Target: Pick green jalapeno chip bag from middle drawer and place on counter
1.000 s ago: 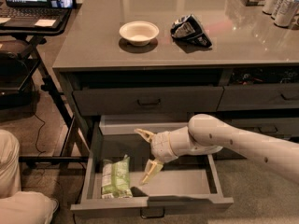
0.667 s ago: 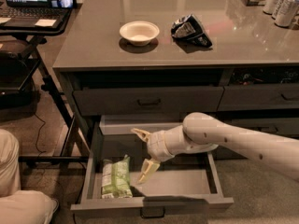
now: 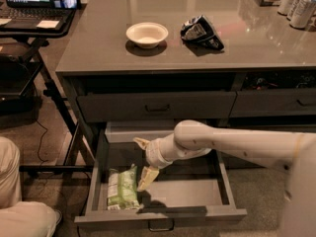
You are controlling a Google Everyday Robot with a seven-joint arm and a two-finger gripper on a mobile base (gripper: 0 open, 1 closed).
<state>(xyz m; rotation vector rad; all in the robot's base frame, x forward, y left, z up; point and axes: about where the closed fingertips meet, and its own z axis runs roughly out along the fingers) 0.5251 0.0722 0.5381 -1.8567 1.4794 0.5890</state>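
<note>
Camera view: cream two-finger gripper (image 3: 144, 161) inside open dark grey middle drawer (image 3: 163, 214), fingers spread apart, empty. Small light-green jalapeno chip bag (image 3: 122, 187) lies at drawer's 9 o'clock end, gripper just beside at 2 o'clock.

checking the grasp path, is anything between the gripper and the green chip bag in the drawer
Nothing visible does. The open gripper hangs right beside the green jalapeno chip bag inside the pulled-out middle drawer.

the middle drawer (image 3: 160, 215) stands open. the green jalapeno chip bag (image 3: 121, 187) lies at its left end. the gripper (image 3: 143, 160) hangs over its left half, fingers spread.
</note>
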